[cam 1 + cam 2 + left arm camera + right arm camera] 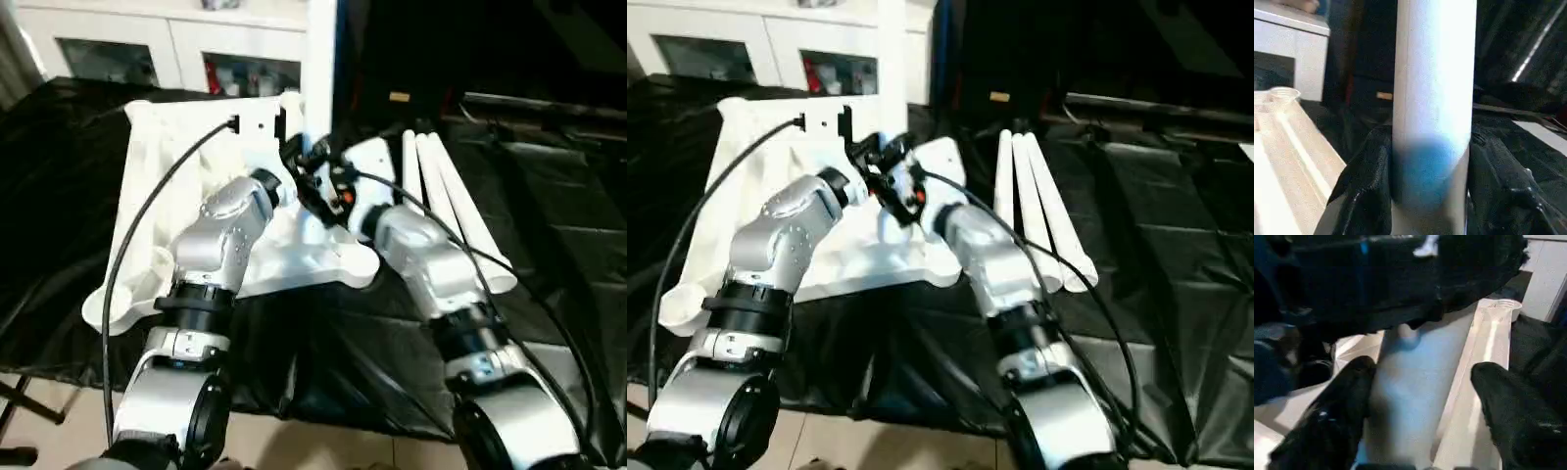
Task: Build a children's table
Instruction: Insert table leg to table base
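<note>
My right gripper [1420, 406] has its two black fingers [1332, 416] spread wide, with the upright white tube leg between them. They hang over the white plastic rectangular tabletop with a raised rim [1484, 362], whose rounded corner socket [1504, 306] shows beyond the far finger.

My left gripper [294, 157] sits right against a long white round tube leg [1434, 98] that stands upright. From my wrist the tube runs from bottom to top, very close, with my black fingers on both sides of it. I cannot tell whether my left fingers are pinched on it or apart.

From my head I see both silver forearms reaching forward over the tabletop [157, 196], which lies upside-down-looking with its rim up on a black crumpled cloth [549, 245]. My grippers meet over its near right corner, where the upright leg [321, 59] rises.

Three more white tube legs [446, 196] lie side by side on the cloth just right of the tabletop. A white cabinet with glass doors [167, 49] stands behind.
</note>
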### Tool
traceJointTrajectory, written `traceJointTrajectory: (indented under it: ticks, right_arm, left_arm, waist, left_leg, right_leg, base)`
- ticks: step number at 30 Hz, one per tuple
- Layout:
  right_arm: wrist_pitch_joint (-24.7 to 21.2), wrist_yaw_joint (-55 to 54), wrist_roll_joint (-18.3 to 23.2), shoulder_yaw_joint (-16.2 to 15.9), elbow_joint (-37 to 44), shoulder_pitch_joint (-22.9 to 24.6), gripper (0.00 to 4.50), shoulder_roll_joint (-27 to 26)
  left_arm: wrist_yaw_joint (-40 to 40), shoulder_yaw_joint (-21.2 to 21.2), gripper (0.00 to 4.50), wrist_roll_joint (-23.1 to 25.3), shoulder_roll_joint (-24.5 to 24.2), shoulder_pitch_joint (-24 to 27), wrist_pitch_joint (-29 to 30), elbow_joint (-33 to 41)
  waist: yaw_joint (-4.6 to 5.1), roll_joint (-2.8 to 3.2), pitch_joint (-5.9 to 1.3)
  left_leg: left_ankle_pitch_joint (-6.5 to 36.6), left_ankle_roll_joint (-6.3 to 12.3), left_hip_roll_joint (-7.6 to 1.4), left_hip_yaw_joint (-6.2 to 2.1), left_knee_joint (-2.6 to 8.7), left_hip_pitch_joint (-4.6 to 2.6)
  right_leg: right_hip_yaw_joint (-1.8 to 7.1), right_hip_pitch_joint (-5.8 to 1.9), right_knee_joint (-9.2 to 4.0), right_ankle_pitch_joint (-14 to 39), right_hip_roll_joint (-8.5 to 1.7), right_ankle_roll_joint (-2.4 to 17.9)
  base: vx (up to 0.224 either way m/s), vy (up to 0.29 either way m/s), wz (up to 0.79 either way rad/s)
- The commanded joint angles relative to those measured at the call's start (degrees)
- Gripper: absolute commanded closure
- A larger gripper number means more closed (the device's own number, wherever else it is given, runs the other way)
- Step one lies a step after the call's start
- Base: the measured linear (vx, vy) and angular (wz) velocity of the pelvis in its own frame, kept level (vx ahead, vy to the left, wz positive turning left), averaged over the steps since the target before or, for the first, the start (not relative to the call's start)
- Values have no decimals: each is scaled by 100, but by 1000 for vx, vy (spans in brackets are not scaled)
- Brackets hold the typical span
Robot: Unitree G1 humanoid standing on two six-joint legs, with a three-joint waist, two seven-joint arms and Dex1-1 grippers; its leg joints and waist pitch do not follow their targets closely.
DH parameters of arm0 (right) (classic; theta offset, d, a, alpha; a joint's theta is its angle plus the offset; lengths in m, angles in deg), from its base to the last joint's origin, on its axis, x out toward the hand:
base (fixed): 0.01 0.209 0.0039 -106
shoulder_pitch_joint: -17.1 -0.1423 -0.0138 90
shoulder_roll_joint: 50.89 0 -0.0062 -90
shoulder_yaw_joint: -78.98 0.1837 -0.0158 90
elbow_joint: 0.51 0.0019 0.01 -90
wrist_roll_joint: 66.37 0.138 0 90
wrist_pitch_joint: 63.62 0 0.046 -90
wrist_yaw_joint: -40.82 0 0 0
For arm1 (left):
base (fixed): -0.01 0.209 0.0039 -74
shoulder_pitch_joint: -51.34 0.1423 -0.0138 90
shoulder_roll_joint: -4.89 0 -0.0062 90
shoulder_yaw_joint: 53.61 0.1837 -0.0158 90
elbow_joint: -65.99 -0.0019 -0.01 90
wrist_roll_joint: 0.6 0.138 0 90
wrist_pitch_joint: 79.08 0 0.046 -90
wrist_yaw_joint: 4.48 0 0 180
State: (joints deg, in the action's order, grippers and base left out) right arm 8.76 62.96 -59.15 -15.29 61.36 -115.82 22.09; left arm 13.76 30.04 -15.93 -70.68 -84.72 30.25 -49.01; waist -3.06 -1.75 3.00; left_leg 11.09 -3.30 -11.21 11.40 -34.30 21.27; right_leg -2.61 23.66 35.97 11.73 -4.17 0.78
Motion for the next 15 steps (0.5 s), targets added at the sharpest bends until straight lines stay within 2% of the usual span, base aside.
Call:
traceJointTrajectory:
  ticks: [1, 3, 4, 5, 7, 9, 12, 13, 15]
  right_arm:
    - [-30, -72, 42, 125, -110, -82, 133, 11]
    - [18, -45, 47, 108, -208, -110, 169, -38]
    - [55, -59, 38, 97, -253, -120, 171, -53]
    - [87, -72, 40, 89, -300, -133, 171, -67]
    - [88, -69, 96, 108, -386, -156, 171, -113]
    - [94, -69, 91, 104, -399, -160, 205, -118]
    - [48, -5, 147, 145, -447, -181, 222, -155]
    - [41, 1, 154, 151, -449, -182, 242, -160]
    - [44, 38, 174, 166, -476, -192, 245, -173]
  left_arm:
    - [-117, -31, 261, 28, 6, -113, -22, 95]
    - [-193, -34, 261, 30, 40, -83, 12, 174]
    - [-231, -38, 261, 40, 54, -72, 20, 205]
    - [-261, -46, 261, 51, 69, -66, 26, 228]
    - [-333, -81, 261, 56, 85, -61, 46, 271]
    - [-350, -80, 261, 50, 77, -59, 45, 278]
    - [-395, -100, 261, 11, 50, -76, 54, 281]
    - [-398, -103, 261, 4, 47, -79, 58, 281]
    - [-409, -117, 261, -30, 29, -95, 76, 275]
  waist:
    - [1, 12, -418]
    - [-11, 3, -422]
    - [-9, 6, -418]
    - [-9, -24, -417]
    - [-19, -19, -417]
    - [-21, -23, -417]
    - [-33, -30, -412]
    - [-33, -31, -411]
    - [-32, -23, -407]
  left_leg:
    - [181, 308, -166, -80, 325, -79]
    - [157, 311, -171, -77, 320, -82]
    - [155, 304, -170, -75, 319, -86]
    - [149, 308, -173, -73, 321, -87]
    - [97, 339, -176, -78, 319, -88]
    - [68, 353, -176, -77, 314, -87]
    - [73, 380, -172, -73, 311, -87]
    - [71, 384, -172, -73, 312, -89]
    - [119, 365, -173, -72, 316, -93]
  right_leg:
    - [252, -388, -297, -631, -328, 1424]
    - [250, -390, -286, -667, -333, 1467]
    - [250, -387, -290, -673, -329, 1480]
    - [250, -388, -290, -685, -328, 1484]
    - [251, -390, -275, -771, -341, 1526]
    - [250, -388, -269, -807, -339, 1542]
    - [255, -393, -268, -800, -341, 1525]
    - [254, -390, -270, -797, -339, 1526]
    - [253, -384, -278, -713, -338, 1514]
  base:
    - [0, 0, 0]
    - [0, 0, 0]
    - [0, 0, 0]
    - [0, 0, 0]
    - [0, 0, 0]
    - [0, 0, 0]
    - [0, 0, 0]
    - [0, 0, 0]
    - [0, 0, 0]
